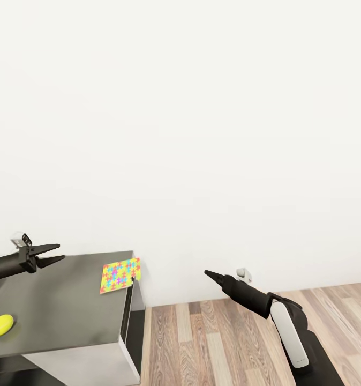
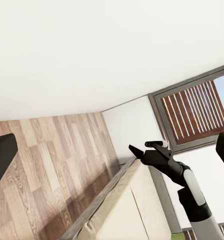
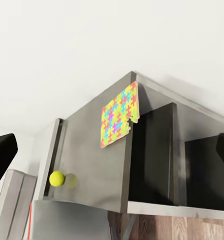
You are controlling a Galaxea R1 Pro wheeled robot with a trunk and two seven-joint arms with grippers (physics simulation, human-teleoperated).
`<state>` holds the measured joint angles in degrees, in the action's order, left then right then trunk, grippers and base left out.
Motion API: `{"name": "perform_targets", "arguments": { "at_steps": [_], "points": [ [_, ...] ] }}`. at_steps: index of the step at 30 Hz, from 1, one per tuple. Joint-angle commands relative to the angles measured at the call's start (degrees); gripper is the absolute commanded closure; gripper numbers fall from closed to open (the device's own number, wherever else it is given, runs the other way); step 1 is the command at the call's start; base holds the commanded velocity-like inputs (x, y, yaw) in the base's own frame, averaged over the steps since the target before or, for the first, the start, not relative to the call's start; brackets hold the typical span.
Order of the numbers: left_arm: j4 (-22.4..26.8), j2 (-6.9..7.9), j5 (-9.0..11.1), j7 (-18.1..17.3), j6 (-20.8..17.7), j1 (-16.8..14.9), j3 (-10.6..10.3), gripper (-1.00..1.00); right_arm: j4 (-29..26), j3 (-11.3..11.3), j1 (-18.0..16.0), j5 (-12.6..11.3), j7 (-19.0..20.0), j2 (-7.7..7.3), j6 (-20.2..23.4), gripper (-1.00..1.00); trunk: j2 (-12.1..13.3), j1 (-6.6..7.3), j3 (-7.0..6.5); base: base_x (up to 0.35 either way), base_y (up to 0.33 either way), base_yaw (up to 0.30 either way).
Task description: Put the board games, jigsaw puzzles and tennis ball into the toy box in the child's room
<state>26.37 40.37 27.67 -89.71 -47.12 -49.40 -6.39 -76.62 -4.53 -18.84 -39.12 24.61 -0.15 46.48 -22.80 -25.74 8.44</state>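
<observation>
One jigsaw puzzle (image 1: 120,275) (image 3: 117,121), a bright yellow, pink and blue sheet, lies at the far right corner of the dark grey table (image 1: 62,311) (image 3: 92,155), slightly overhanging the edge. The yellow-green tennis ball (image 1: 1,325) (image 3: 57,178) rests near the table's front left. My left gripper (image 1: 52,254) hovers open above the table's back left, well left of the puzzle. Right of the table, over the floor, my right gripper (image 1: 210,275) (image 2: 134,149) is open and empty. Past the ball, a light-grey sloping shape (image 3: 14,200) looks like a piece of furniture. The board games are out of view.
A white wall stands behind the table. Wood-plank floor (image 1: 218,338) lies to its right. The table's right side has open dark shelves (image 3: 156,150). The cream bed (image 2: 136,210) and a dark-framed window (image 2: 191,110) appear in the left wrist view.
</observation>
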Motion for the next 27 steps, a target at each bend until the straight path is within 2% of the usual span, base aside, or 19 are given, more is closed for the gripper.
{"name": "perform_targets", "arguments": {
  "at_steps": [1,27],
  "points": [
    [-0.06,0.06,0.2,-0.29,-0.61,-0.08,-0.37,-1.0,-0.02,-0.08,-0.05,0.06,0.19,0.03,0.31,-1.0,-0.12,-0.04,0.03,0.0,0.0,0.0],
    [-0.06,0.06,0.2,-0.29,-0.61,-0.08,-0.37,-1.0,-0.02,-0.05,-0.05,0.06,0.21,-0.01,-0.07,-1.0,-0.12,-0.04,-2.44,0.0,0.0,0.0]
  ]
}}
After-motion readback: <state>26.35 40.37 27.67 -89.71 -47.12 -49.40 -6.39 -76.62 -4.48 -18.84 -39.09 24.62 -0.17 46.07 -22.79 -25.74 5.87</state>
